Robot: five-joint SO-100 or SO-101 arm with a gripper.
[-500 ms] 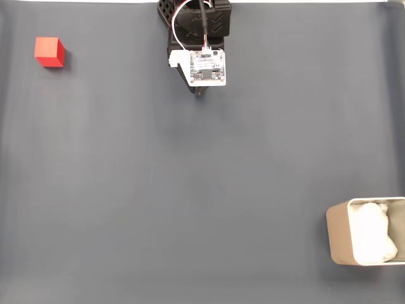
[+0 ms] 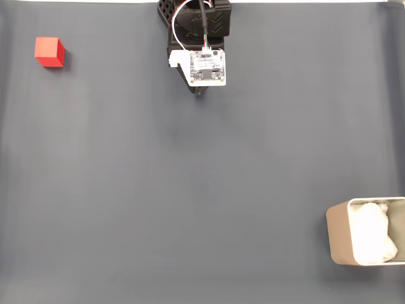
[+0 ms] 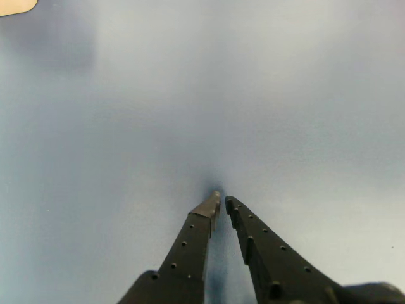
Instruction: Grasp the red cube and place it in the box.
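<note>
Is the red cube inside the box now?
No, in the fixed view the cube sits on the mat at upper left, far from the box at lower right.

This looks like a robotics test bench or hobby lab setup rather than a lived-in room. A plain dark grey mat (image 2: 202, 177) covers the whole counter in the fixed view, smooth and bare of household clutter. At 12 o'clock stands a black 3D-printed arm (image 2: 196, 25) with an exposed circuit board (image 2: 207, 66) and loose red and white wires (image 2: 183, 28). No walls or furniture show, so the building type cannot be told.
</note>
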